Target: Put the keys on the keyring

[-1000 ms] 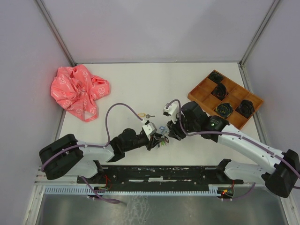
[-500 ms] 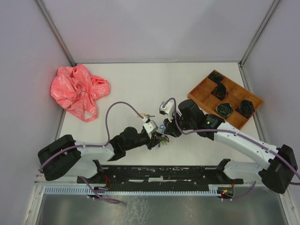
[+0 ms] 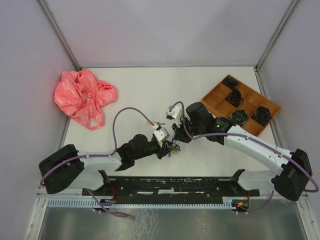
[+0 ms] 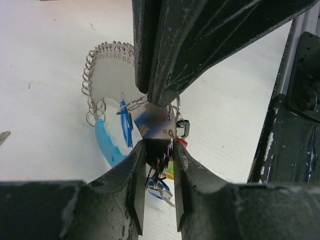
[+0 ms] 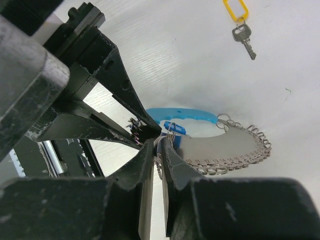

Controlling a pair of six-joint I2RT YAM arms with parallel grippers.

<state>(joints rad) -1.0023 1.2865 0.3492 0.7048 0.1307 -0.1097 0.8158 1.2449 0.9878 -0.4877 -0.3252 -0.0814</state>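
I see a matte white tabletop (image 3: 150,90) closed in on three sides by plain pale lilac-grey wall panels (image 3: 170,30), joined at the back corners by slanting aluminium posts (image 3: 59,34). A black slotted metal rail (image 3: 175,184) runs along the near edge, with brushed grey sheet metal (image 3: 150,222) below it. The light is soft and even.

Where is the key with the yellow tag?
In the right wrist view, the yellow-tagged key lies loose on the table, top right, beyond the ringed plate.

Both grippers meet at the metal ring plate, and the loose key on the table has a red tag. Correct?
Not quite: the tag on the loose key is yellow, not red, as the right wrist view shows. The left gripper and right gripper do meet at the metal ring plate.
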